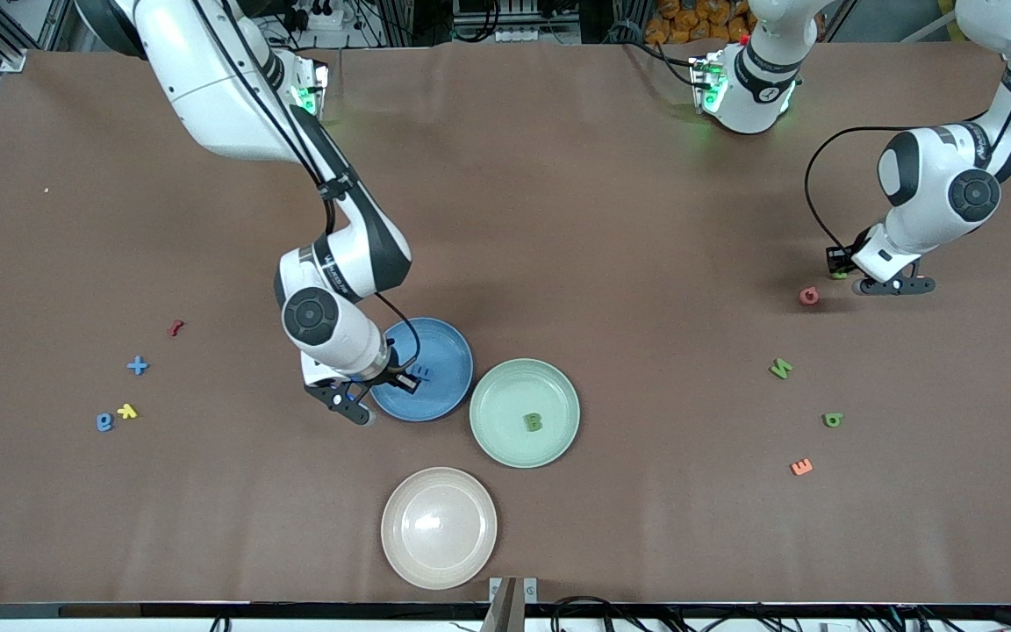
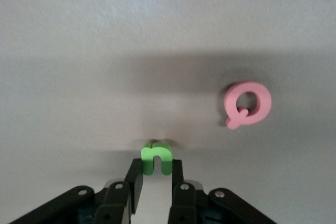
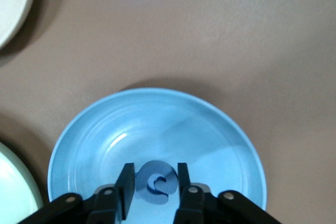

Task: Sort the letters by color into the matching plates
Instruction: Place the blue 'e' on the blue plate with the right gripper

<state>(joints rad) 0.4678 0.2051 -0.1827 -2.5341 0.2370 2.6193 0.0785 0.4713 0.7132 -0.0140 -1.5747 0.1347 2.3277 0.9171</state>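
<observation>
The right gripper (image 3: pixel 153 182), bent low over the blue plate (image 3: pixel 110 135), pinches a blue letter (image 3: pixel 156 181). The left gripper (image 2: pixel 156 174), down beside the pink letter (image 2: pixel 247 104), clasps a green letter (image 2: pixel 156 156).

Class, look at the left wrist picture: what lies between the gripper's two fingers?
A small green letter sits between the left gripper's fingers, seen in the left wrist view.

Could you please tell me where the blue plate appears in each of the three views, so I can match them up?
Front view: the blue plate lies mid-table, beside the green plate, partly under the right gripper.
Right wrist view: the blue plate fills the lower middle, a blue letter between the right gripper's fingers over it.
Left wrist view: not in it.
Shared landmark: the green plate's rim beside the blue plate.
</observation>
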